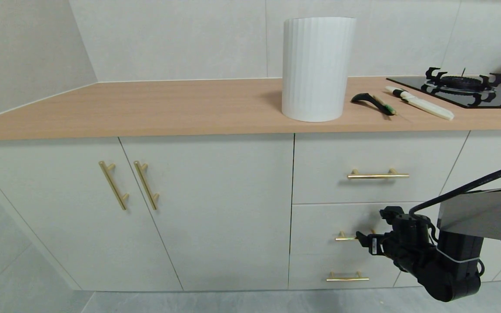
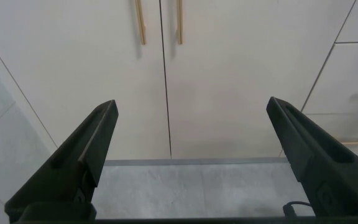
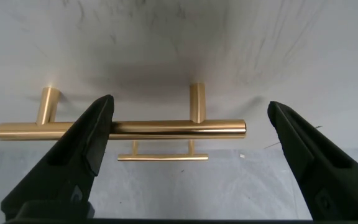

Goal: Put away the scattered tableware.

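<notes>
Cabinet fronts on the far left: the left gripper (image 2: 191, 115) hangs low before the double doors (image 1: 207, 208), its fingers spread wide with nothing between them, just above the grey floor (image 2: 185, 186). Two gold door handles (image 1: 113, 184) sit side by side on those doors. Up on the wooden countertop (image 1: 146, 108), a tall white ribbed container (image 1: 318, 69) stands upright near the front edge. Just to its right, the scattered pieces: a curved black utensil (image 1: 365, 98) lying flat, a slim green-handled utensil (image 1: 384, 105) right against it, then a long white knife (image 1: 420, 103) angled along the counter, just beside the black glass hob (image 1: 459, 87). All three lie on the counter, apart from the container. Below them, a stack of three drawers, each with a gold bar. The right gripper (image 1: 371, 224) is down at the middle drawer handle (image 3: 166, 129), jaws apart, one finger in front of the bar and the bar's end sitting in the gap. Whether a finger touches the bar cannot be told.
</notes>
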### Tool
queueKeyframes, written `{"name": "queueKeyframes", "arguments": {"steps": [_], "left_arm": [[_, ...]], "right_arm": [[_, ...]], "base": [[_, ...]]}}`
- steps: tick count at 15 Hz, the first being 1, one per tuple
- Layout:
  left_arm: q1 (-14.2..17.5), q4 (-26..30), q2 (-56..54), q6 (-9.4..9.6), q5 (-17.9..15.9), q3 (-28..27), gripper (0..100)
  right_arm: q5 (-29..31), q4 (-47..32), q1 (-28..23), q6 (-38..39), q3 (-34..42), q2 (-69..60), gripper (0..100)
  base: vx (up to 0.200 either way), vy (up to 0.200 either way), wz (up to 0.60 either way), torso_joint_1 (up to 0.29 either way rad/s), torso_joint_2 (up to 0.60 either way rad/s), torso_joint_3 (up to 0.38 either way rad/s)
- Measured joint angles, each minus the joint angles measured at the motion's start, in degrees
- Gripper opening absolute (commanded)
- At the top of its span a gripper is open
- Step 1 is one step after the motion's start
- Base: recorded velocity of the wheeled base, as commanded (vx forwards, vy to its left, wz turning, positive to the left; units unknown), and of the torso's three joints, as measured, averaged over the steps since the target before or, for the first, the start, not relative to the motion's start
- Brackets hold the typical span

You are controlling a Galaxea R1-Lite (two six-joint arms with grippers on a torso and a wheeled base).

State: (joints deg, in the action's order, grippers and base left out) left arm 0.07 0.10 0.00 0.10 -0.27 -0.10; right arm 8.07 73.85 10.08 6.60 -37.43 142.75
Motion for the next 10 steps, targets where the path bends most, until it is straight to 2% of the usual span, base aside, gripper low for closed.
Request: {"name": "queueKeyframes", "arguments": {"steps": [10], "left_arm": [[0.00, 0.00, -0.02, -0.02, 0.00, 0.00, 100]], "right_arm": [[0.07, -0.69, 0.20, -0.24, 1.43, -0.24, 100]], "base": [[0.000, 0.000, 0.00, 0.000, 0.00, 0.000]]}}
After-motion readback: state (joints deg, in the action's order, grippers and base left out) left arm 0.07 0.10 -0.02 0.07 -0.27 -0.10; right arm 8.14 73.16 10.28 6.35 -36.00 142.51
